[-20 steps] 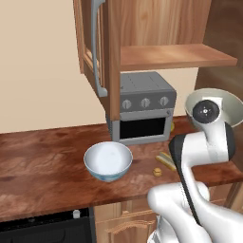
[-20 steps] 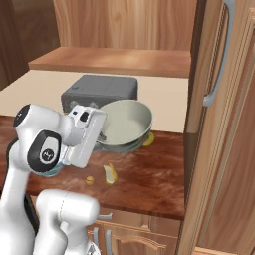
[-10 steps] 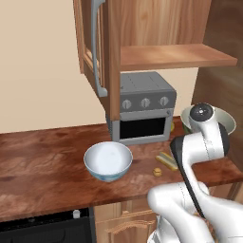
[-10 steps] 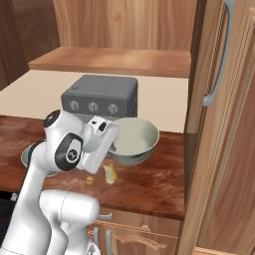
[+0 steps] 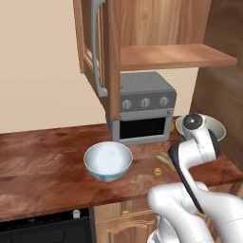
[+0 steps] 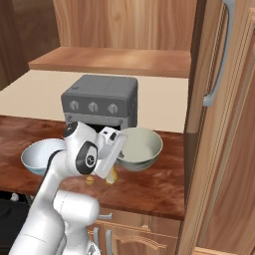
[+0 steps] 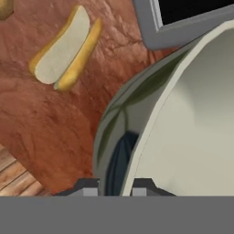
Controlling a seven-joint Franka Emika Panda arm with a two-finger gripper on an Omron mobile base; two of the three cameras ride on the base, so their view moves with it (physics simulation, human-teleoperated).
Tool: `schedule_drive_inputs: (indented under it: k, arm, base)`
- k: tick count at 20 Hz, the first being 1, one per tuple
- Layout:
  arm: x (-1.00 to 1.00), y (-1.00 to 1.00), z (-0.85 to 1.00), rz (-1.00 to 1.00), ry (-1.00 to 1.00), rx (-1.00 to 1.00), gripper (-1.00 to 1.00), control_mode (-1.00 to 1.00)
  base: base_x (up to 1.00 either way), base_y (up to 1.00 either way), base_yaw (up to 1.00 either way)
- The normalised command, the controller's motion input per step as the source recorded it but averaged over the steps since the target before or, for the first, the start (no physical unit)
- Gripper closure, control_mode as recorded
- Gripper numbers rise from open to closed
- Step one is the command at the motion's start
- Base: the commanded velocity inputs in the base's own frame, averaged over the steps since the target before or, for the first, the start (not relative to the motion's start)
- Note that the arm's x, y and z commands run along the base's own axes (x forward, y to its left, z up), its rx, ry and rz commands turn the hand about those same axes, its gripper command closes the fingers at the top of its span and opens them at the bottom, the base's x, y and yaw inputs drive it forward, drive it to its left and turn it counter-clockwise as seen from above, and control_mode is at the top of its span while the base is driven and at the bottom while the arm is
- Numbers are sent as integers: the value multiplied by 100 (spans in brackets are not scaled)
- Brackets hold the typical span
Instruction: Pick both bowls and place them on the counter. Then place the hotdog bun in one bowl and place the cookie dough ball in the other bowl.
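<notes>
From the left base view, a white and blue bowl (image 5: 107, 160) sits on the brown desk (image 5: 42, 156) in front of the grey toaster oven (image 5: 144, 114). Nothing is inside this bowl. To its right a small cookie dough ball (image 5: 156, 172) lies on the desk, and just beside it is the hotdog bun (image 5: 163, 160), partly hidden by the white arm. Farther right, a pale green bowl (image 5: 213, 128) peeks out from behind the arm's round joint. I cannot see into it from here.

From the right base view, the hand (image 6: 119, 152) holds the pale green bowl (image 6: 142, 148) by its near rim. The bowl is tipped a little toward the arm and looks to be low over the desk (image 6: 154, 187); whether it touches the wood is hard to tell. It has nothing in it. The white and blue bowl (image 6: 37, 154) is at the left, behind the arm, and the toaster oven (image 6: 99, 102) stands at the back. A bit of the bun (image 6: 113, 175) shows under the hand.

From the hand view, the two fingers (image 7: 87, 187) pinch the rim of the pale green bowl (image 7: 183, 128), one tip outside the wall and one inside. The bun (image 7: 66, 48) lies split open on the desk (image 7: 55, 132), apart from the bowl, and the dough ball (image 7: 5, 8) is at the top left corner.
</notes>
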Motion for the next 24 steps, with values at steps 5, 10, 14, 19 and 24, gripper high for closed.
schedule_drive_inputs:
  k: [5,10,14,19,24]
  arm:
    - [25,-16,-46,0,0,0,100,-100]
    - [21,-25,-40,0,-1,0,100,-100]
    - [8,-35,-20,0,-2,0,100,-100]
    - [7,-5,-34,0,2,0,100,-100]
    - [0,-2,-30,0,1,1,100,-100]
  base:
    - [0,0,0]
    - [0,0,0]
    - [0,0,0]
    - [0,0,0]
    - [0,0,0]
